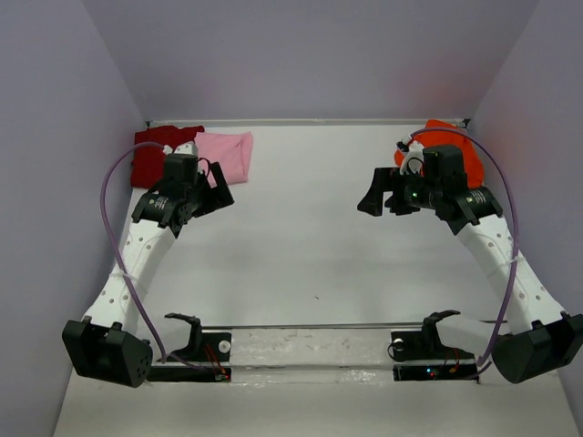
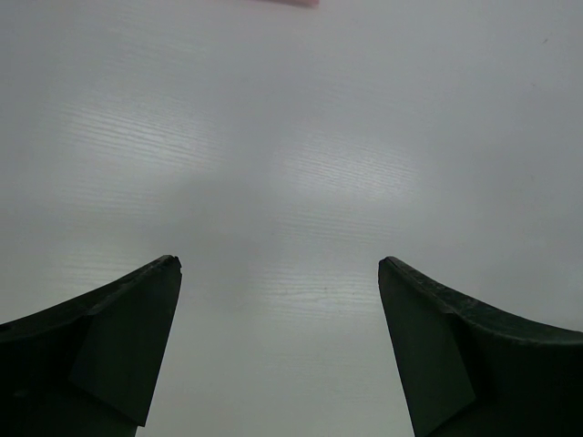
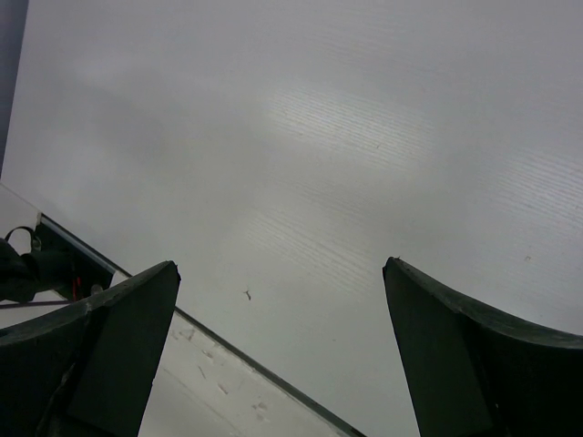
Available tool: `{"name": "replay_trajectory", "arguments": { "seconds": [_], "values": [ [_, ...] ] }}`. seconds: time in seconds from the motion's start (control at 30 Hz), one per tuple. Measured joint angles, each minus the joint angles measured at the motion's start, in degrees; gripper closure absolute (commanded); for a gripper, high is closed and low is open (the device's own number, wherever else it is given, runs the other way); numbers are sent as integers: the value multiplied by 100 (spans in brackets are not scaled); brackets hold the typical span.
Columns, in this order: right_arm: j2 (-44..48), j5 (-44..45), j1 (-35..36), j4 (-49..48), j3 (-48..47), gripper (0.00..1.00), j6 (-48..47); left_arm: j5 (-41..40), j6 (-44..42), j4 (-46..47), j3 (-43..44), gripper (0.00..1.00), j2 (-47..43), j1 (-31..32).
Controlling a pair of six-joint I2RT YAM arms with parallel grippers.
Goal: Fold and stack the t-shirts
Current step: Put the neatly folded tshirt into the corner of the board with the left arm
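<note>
Top external: dark red t-shirt (image 1: 151,157) and light pink t-shirt (image 1: 231,153) lie touching at 11 o'clock on the table (image 1: 310,246). Bright orange t-shirt (image 1: 463,147) is at 1 o'clock. Left gripper (image 1: 217,197) and right gripper (image 1: 372,200) are both spread wide, holding nothing, above bare tabletop.

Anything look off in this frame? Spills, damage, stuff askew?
Nothing spilled or damaged. Shirts are split: dark red t-shirt and light pink t-shirt side by side far left, orange t-shirt bunched far right, partly behind the right arm. Left gripper and right gripper open, empty.
</note>
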State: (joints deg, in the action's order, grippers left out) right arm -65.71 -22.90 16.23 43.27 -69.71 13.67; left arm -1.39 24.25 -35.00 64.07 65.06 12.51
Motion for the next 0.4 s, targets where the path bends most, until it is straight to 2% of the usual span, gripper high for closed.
{"name": "replay_trajectory", "arguments": {
  "seconds": [0.4],
  "values": [
    [-2,-13,0,-4,0,0,-4,-15,-37,-46,0,1,0,0]
  ]
}}
